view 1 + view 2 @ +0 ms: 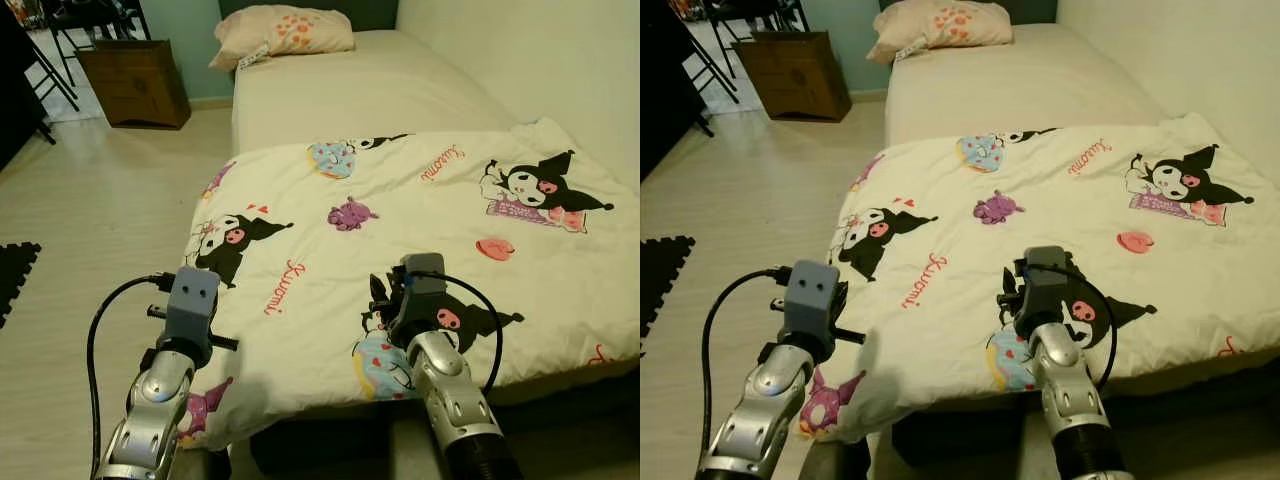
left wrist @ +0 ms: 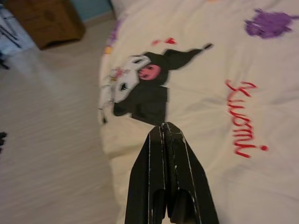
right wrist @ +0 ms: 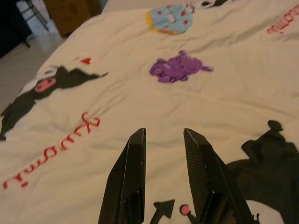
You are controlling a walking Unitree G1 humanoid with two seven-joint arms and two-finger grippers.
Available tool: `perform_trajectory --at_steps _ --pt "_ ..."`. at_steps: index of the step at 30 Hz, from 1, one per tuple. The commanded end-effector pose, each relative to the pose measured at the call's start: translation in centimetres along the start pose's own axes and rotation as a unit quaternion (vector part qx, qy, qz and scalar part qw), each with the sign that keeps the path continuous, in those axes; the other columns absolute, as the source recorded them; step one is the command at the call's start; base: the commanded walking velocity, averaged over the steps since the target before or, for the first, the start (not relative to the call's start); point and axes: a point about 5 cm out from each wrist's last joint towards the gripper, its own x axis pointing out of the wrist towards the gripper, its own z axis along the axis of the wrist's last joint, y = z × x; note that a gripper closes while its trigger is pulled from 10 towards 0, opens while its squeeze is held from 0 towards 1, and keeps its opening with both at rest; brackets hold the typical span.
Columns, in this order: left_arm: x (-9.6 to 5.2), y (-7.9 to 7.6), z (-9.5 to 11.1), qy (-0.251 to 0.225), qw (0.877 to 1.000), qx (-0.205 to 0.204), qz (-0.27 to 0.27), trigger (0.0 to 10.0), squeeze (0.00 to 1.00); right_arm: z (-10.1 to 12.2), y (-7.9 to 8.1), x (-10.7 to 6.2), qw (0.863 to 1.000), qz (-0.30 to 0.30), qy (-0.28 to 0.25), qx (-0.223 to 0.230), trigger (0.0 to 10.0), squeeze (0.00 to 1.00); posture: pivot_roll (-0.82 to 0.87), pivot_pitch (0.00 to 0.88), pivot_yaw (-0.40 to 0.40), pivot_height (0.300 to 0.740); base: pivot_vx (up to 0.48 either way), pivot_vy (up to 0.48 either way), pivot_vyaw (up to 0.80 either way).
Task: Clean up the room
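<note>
Left pincer [image 2: 164, 128] pressed together, right pincer [image 3: 163, 135] spread above the blanket [image 1: 400, 230]; bed [image 1: 380, 80] looks half-made, upper frame uncovered.

A: What covers the bed [image 1: 400, 85]?

B: A cream blanket [image 1: 420, 260] printed with black-and-white cartoon figures, red script, a purple creature and a blue doughnut (prints scattered across the whole surface).

A: Its pose?

B: Spread fairly flat over the bed's foot half, lightly rumpled; its near-left corner droops over the mattress edge toward the floor. A pale pillow [image 1: 285, 32] with orange paw prints lies at the head.
</note>
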Motion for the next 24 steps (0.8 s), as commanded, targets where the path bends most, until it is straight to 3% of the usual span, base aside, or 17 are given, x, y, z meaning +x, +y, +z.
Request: perform_trajectory --at_steps 1,24 --pt "-0.45 0.34 -0.38 0.005 1.0 -0.001 0.009 10.0 0.0 -0.57 0.2 -0.3 1.0 -0.001 0.005 0.0 10.0 0.0 -0.05 0.076 0.033 0.581 0.0 0.0 0.0" --pt "-0.76 0.22 -0.01 -0.019 1.0 0.002 -0.002 10.0 0.0 -0.56 1.04 -0.39 1.0 0.013 -0.004 -0.008 10.0 0.0 -0.04 0.079 0.027 0.661 0.0 0.0 0.0"
